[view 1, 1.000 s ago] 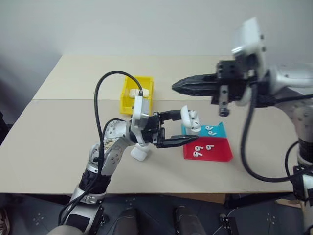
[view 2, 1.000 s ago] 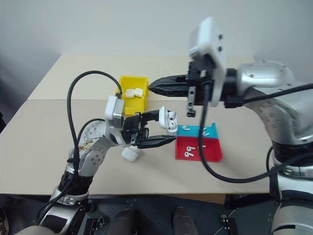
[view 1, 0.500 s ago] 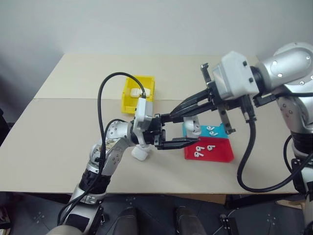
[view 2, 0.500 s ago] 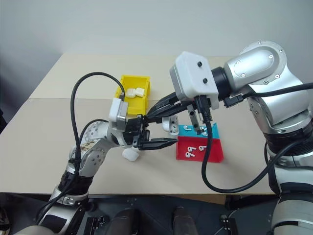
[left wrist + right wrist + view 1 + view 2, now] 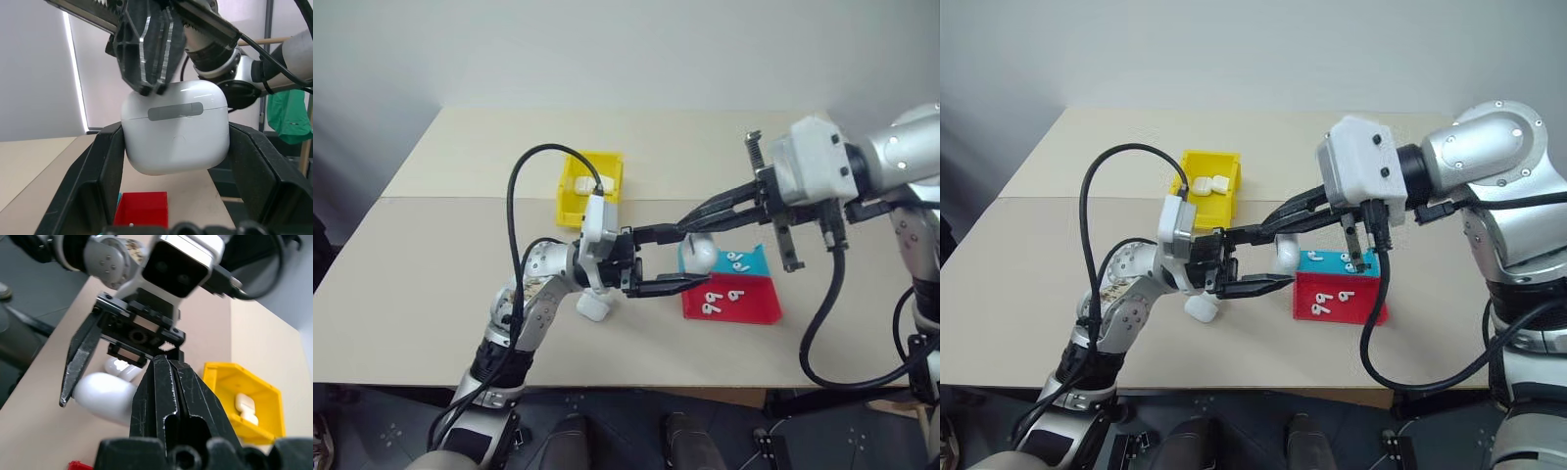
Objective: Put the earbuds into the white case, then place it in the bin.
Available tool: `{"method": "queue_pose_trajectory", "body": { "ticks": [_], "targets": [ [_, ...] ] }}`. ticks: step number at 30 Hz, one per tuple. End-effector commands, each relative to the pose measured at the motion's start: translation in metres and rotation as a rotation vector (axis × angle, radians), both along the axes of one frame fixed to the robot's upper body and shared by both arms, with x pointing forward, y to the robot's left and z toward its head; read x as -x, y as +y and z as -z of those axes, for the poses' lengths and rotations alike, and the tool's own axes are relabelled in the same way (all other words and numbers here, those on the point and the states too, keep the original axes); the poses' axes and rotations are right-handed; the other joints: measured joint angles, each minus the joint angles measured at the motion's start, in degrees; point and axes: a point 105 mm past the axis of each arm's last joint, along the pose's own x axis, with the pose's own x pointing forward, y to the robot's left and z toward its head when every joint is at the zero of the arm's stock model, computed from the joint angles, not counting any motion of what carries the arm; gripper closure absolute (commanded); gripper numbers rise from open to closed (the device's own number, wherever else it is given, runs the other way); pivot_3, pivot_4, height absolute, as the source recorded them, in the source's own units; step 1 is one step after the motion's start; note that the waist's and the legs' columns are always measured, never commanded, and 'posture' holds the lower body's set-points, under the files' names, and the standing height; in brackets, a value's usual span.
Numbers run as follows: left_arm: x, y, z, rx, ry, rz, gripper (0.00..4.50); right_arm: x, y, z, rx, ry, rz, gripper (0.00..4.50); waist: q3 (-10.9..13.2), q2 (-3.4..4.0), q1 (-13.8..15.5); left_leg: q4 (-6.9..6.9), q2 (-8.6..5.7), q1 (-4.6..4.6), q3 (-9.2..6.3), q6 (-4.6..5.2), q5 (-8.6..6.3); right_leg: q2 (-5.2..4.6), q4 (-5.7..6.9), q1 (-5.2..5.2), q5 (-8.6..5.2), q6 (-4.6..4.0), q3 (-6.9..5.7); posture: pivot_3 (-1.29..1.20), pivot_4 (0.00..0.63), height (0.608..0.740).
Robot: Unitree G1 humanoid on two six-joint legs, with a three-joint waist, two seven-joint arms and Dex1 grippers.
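Right hand swung down since earlier frame, fingers pressed together, tips now on lid of white case; lid now shut. Left hand clamps case mid-frame above worktop. Bin upper left of centre; earbuds in red tray.

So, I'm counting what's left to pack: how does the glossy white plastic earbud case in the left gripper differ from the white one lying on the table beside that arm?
The held white case is raised, clamped in the left gripper; the table case lies loose on the tabletop. The shut right gripper touches the held white case's lid; neither gripper is at the table case. Both are glossy, white, rounded.
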Motion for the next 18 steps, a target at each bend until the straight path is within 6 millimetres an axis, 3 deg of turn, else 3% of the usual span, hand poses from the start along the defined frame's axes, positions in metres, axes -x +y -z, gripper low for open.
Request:
{"method": "queue_pose_trajectory", "body": {
  "ticks": [1, 5, 9, 13, 18],
  "targets": [
    [0.0, 0.005, -0.018, 0.077, -0.052, -0.072, 1.41, -0.001, -0.016, -0.026, -0.264, 0.029, 0.141, 4.46, 0.0, 0.0, 0.01, 0.01, 0.0, 0.0, 0.0, 0.0, 0.0, -0.01, 0.0, 0.01, 0.01, 0.0, 0.0, 0.0, 0.15, 0.74],
    [-0.014, 0.011, -0.025, 0.125, -0.031, -0.212, 1.41, 0.002, -0.037, -0.021, -0.409, 0.131, 0.258, 4.46, 0.0, 0.0, 0.15, 0.01, -0.02, 0.0, -0.05, 0.0, 0.0, -0.02, -0.01, 0.06, 0.01, 0.0, -0.02, 0.0, 0.15, 0.74],
    [-0.038, 0.028, -0.026, 0.15, 0.01, -0.412, 1.41, 0.002, -0.053, 0.007, -0.405, 0.235, 0.437, 4.46, 0.0, 0.0, 0.1, 0.01, -0.03, 0.06, -0.14, 0.0, 0.0, -0.02, -0.07, 0.23, 0.01, 0.02, -0.1, 0.0, 0.15, 0.74],
    [-0.084, 0.054, -0.018, 0.182, 0.09, -0.787, 1.41, 0.007, -0.053, 0.023, -0.398, 0.297, 0.515, 4.46, 0.0, -0.01, -0.2, 0.02, -0.06, 0.18, -0.15, 0.01, 0.01, -0.03, -0.02, 0.3, 0.02, 0.05, -0.06, 0.0, 0.15, 0.74],
    [-0.136, 0.074, 0.004, 0.031, 0.087, -1.168, 1.41, 0.006, -0.044, 0.03, -0.419, 0.296, 0.55, 4.46, 0.01, -0.03, -0.07, 0.01, -0.23, 0.29, -0.42, 0.15, 0.09, 0.0, -0.03, 0.44, -0.1, 0.4, -0.09, 0.0, 0.15, 0.74]
  ]
}}
